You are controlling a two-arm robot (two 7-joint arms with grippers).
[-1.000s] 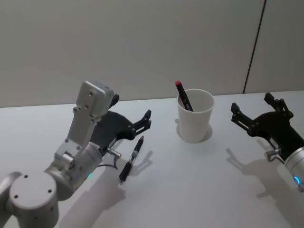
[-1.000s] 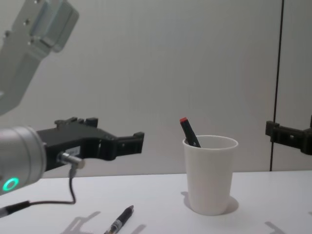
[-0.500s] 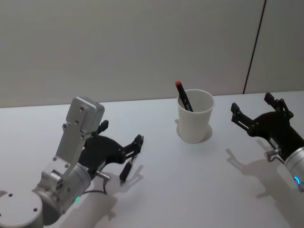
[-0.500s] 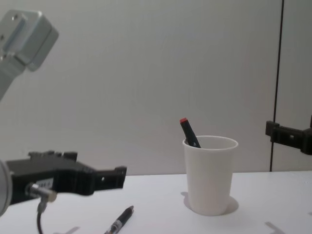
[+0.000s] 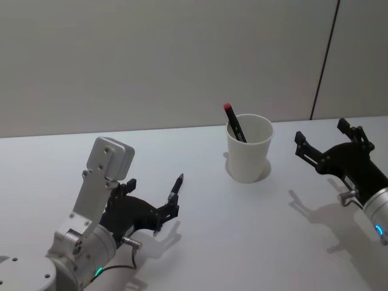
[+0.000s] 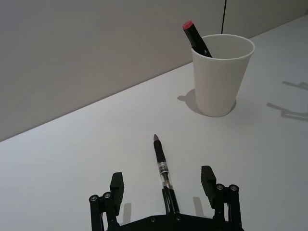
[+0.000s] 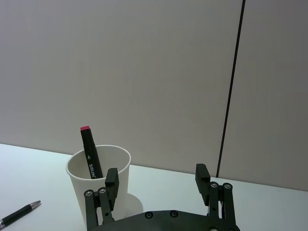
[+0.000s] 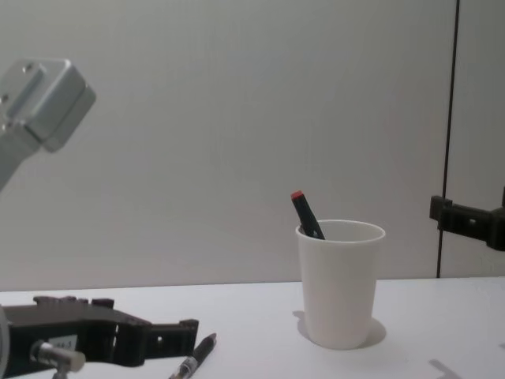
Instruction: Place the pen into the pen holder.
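The pen lies flat on the tabletop, with bare surface between it and the cup. The left gripper sits low over the pen's near end, fingers wide on either side (not touching it). The cup stands near the tabletop's back edge and holds a red-capped marker lettered "SRUN". The right gripper hovers to the right of the cup, well apart from it, fingers wide.

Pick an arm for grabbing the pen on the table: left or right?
Left. The left gripper sits low, open, with a finger on each side of the pen. The right gripper hangs open on the other side of the pen holder, away from the pen.
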